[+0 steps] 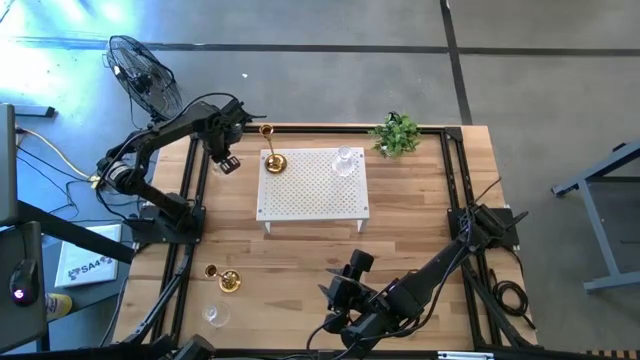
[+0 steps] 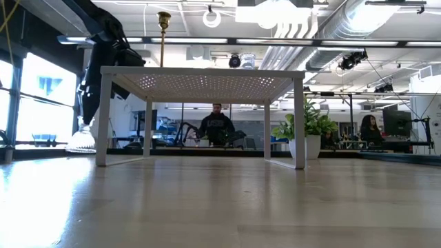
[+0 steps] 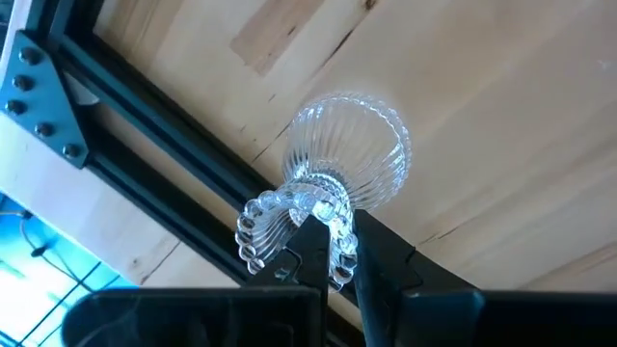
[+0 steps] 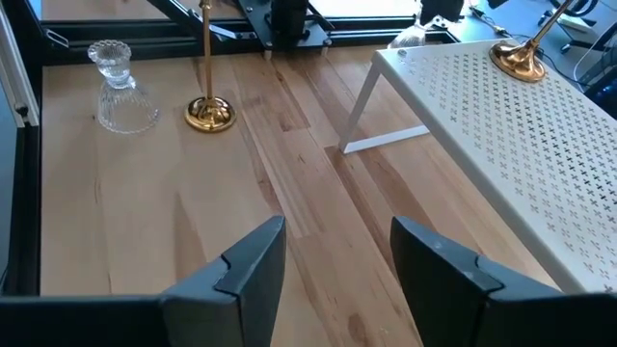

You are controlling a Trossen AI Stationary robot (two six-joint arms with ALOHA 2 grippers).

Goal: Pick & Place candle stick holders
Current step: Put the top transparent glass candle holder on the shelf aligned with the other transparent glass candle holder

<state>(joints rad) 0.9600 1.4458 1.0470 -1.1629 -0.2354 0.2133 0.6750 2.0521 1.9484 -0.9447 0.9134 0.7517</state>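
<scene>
High cam looks straight down on the whole table (image 1: 300, 250). Low cam sits at tabletop level, facing the room. Both share the white stand (image 1: 313, 183); wrist cams are close-up.

On my wooden table (image 1: 320, 250) a white perforated stand (image 1: 312, 185) sits near the far middle, and a small green plant (image 1: 396, 134) stands at the far right corner. A black fan (image 1: 143, 75) rests on the floor beyond. Two people (image 2: 218, 127) sit in the room behind.
</scene>
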